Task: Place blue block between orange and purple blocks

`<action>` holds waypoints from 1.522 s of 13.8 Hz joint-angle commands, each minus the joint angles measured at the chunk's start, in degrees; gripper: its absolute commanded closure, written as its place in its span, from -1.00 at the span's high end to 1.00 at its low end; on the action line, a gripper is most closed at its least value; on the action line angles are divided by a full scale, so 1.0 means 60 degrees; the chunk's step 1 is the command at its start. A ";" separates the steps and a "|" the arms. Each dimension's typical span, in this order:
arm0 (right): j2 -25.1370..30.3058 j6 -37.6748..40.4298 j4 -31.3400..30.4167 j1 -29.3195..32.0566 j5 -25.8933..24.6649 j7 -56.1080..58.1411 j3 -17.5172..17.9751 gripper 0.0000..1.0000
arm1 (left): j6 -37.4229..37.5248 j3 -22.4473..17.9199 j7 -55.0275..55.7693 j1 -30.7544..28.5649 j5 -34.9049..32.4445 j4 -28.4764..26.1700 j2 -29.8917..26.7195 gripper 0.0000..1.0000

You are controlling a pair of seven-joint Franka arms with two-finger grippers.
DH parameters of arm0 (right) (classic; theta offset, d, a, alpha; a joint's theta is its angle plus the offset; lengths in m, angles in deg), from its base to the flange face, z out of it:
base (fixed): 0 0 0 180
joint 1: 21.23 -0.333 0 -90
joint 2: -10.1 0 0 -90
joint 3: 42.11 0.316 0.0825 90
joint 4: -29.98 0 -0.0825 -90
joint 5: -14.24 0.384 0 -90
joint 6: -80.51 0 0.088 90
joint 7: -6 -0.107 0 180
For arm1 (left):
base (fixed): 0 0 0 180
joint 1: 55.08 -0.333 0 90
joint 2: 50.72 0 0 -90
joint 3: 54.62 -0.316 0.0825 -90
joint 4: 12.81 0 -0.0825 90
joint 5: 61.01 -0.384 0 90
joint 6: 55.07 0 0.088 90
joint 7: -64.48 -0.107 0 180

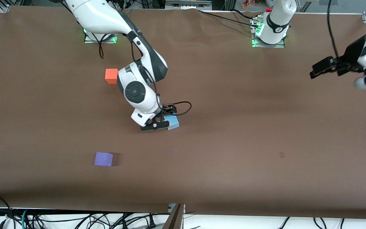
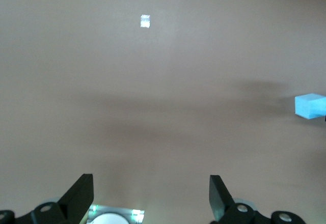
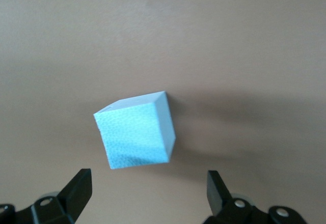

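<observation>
Brown counter (image 1: 233,143), one surface, carrying three small matte cubes. Nearest the front camera: purple block (image 1: 103,159), resting flat on the counter toward the right arm's end, well apart from the fingers of either gripper. Next: blue block (image 1: 172,122), on the counter near mid-table, just beside the right gripper (image 1: 157,122), whose arm reaches down from its base and hangs low over the counter at the block; in the right wrist view the blue block (image 3: 136,131) lies ahead of the fingers (image 3: 76,188), roughly centred on the gap between them and turned at an angle to it, not between the tips; the fingers stand wide apart and hold nothing. Farther from the front camera: orange block (image 1: 111,75), on the counter, partly overlapped by the right arm's wrist housing, well apart from the right gripper's fingers. Left gripper (image 1: 321,68): raised over the left arm's end of the counter, moving, fingers (image 2: 79,193) spread wide and empty; its wrist view shows bare counter and the blue block (image 2: 309,106) far off at the frame's edge.
</observation>
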 commanded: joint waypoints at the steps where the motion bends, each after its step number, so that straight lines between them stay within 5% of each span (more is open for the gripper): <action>1: -0.0378 -0.0580 0.0126 -0.0413 -0.0365 0.0155 -0.0106 1.00 | -0.0371 0.0194 -0.0165 -0.0128 -0.0261 -0.1390 -0.1110 1.00; 10: -0.0614 -0.1211 0.0185 -0.0532 -0.1569 0.0536 -0.0106 1.00 | -0.0927 0.0223 -0.0956 -0.0216 -0.0583 -0.1375 -0.0554 1.00; 11: -0.0643 -0.1343 0.0185 -0.0532 -0.1583 0.0536 -0.0106 1.00 | -0.0956 0.0397 -0.1014 -0.0347 -0.0671 -0.1521 -0.0612 1.00; 14: -0.0702 -0.1622 0.0185 -0.0678 -0.1554 0.0522 -0.0106 1.00 | -0.1483 0.2417 -0.1817 -0.2877 -0.0701 -0.2034 -0.0773 1.00; 21: -0.1024 -0.1855 0.0170 -0.0766 -0.1584 0.0507 -0.0106 1.00 | -0.1865 0.2903 -0.1879 -0.2882 -0.1433 -0.2474 -0.1022 1.00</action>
